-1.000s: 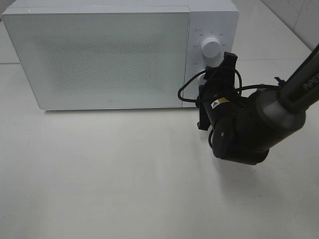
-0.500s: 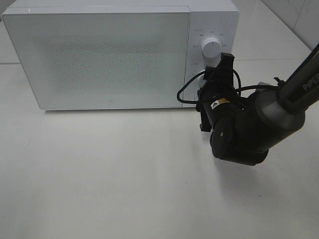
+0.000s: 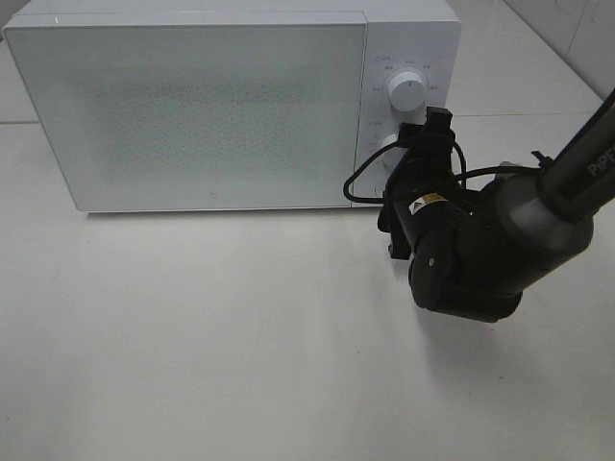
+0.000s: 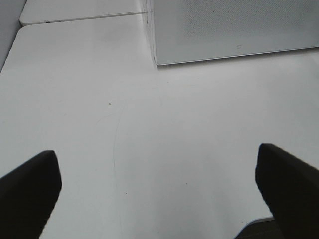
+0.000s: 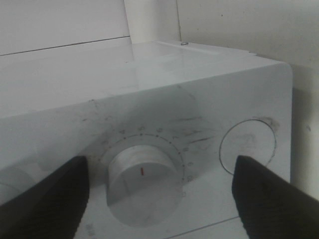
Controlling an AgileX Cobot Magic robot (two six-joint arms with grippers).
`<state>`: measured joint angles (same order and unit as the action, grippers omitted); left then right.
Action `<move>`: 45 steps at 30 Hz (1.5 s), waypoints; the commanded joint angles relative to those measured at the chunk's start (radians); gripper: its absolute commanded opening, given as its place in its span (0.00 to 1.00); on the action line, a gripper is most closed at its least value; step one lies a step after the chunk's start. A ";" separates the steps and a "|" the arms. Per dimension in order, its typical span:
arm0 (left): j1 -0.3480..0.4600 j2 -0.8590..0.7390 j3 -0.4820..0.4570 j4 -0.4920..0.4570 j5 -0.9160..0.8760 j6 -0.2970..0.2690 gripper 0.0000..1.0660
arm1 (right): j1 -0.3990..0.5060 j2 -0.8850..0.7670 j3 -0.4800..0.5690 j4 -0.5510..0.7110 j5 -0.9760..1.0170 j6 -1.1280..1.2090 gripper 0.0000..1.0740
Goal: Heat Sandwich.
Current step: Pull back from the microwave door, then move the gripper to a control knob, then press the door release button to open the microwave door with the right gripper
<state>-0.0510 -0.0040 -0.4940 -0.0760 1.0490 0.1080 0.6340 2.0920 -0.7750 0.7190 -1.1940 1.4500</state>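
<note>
Flanking the microwave [image 3: 192,106] dial [image 5: 142,174] at 2 o'clock, our right gripper [image 5: 158,196] stands spread, untouching, which only its wrist view shows. Our left gripper [image 4: 159,191] gapes over the table [image 4: 149,124]. We cannot tell where the sandwich lies.

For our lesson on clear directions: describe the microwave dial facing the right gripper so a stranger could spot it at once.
Start at the white microwave at the back of the table, then its control panel at the right end. Of two raised dials stacked there, take the lower dial, framed by the open right gripper. The upper dial stands clear of the arm.
</note>
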 commanded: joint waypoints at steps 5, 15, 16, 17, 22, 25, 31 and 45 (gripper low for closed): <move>0.003 -0.021 0.002 -0.008 -0.012 -0.008 0.94 | -0.002 -0.061 0.060 -0.041 -0.154 -0.028 0.71; 0.003 -0.021 0.002 -0.008 -0.012 -0.008 0.94 | -0.002 -0.168 0.193 -0.104 -0.119 -0.075 0.71; 0.003 -0.021 0.002 -0.008 -0.012 -0.008 0.94 | -0.002 -0.186 0.206 -0.113 -0.107 -0.089 0.71; 0.003 -0.021 0.002 -0.008 -0.012 -0.008 0.94 | -0.002 -0.206 0.221 -0.127 -0.087 -0.104 0.71; 0.003 -0.021 0.002 -0.008 -0.012 -0.008 0.94 | -0.006 -0.298 0.297 -0.229 0.079 -0.240 0.71; 0.003 -0.021 0.002 -0.008 -0.012 -0.008 0.94 | -0.006 -0.330 0.312 -0.277 0.144 -0.303 0.71; 0.003 -0.021 0.002 -0.008 -0.012 -0.008 0.94 | -0.006 -0.431 0.326 -0.386 0.394 -0.558 0.71; 0.003 -0.021 0.002 -0.008 -0.012 -0.008 0.94 | -0.006 -0.616 0.286 -0.411 0.937 -1.085 0.71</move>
<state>-0.0510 -0.0040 -0.4940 -0.0760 1.0490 0.1080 0.6300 1.4960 -0.4690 0.3280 -0.3320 0.4500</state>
